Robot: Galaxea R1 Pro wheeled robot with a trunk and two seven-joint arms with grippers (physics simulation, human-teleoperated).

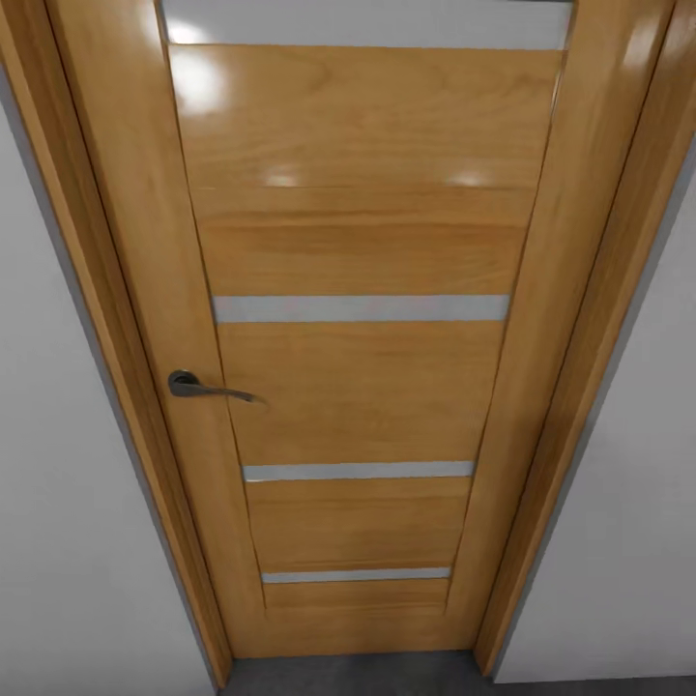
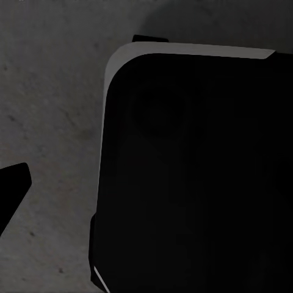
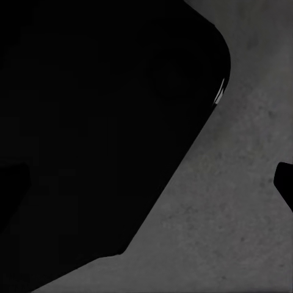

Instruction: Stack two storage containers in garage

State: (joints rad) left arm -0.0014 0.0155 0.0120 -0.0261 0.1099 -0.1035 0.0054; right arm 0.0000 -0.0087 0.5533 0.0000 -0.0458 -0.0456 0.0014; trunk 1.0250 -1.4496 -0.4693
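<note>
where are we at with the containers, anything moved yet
Nothing here shows a container moved or stacked. The head view faces a closed wood-panelled door with a grey lever handle, white wall on both sides and a strip of dark grey floor at its foot. Both wrist views look down on grey floor beside the robot's dark base. Both carries and the stacking look left to do.

Both arms hang down, wrists beside the dark base (image 2: pixel 195 177)

Head camera faces a wooden door (image 1: pixel 358 367) close up; both wrist cameras look down on grey floor (image 2: pixel 49 110).
</note>
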